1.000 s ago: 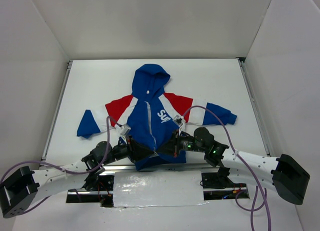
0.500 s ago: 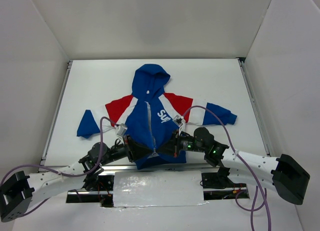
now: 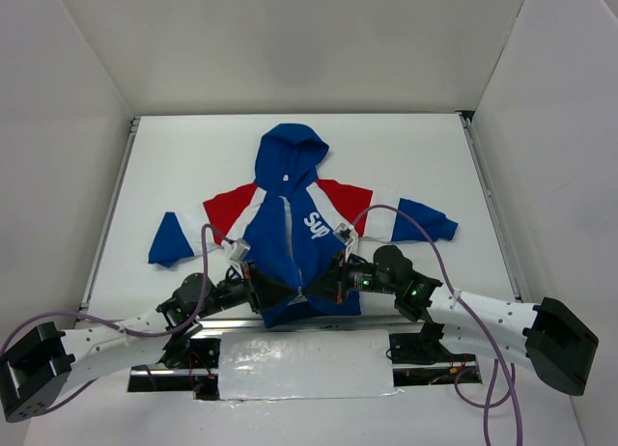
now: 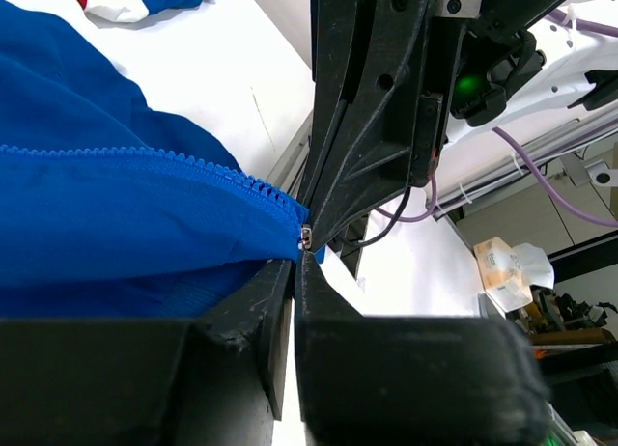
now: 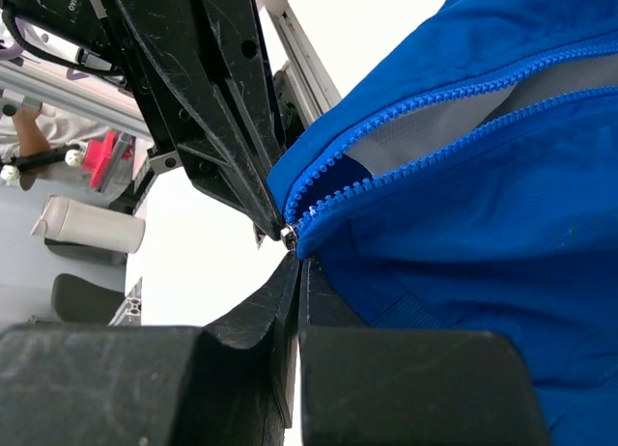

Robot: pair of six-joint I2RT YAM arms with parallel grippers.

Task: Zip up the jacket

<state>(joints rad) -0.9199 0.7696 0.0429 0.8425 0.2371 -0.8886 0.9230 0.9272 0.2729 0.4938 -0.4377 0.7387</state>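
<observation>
The jacket [image 3: 290,224] lies flat on the white table [image 3: 406,156], hood far, hem near, blue with red shoulders. Its zipper [image 3: 287,236] is parted above a small metal slider [image 4: 306,236] at the hem. Both grippers meet there from opposite sides. My left gripper [image 4: 297,261] has its jaws almost together, with only a thin slit between them, and the tips pinch just under the slider. My right gripper [image 5: 299,263] is shut with its tips at the same slider [image 5: 288,236], against the blue hem fabric [image 5: 463,272]. Grey lining [image 5: 435,127] shows between the tooth rows.
White walls enclose the table on three sides. Metal rails run along the left edge [image 3: 108,214] and the right edge [image 3: 488,205]. A shiny plate [image 3: 304,364] lies between the arm bases at the near edge. Purple cables [image 3: 439,263] loop above both arms.
The left gripper's jaws have drawn together at the zipper's bottom. The left arm's rear is about where it was. The right arm and the jacket have not moved.
</observation>
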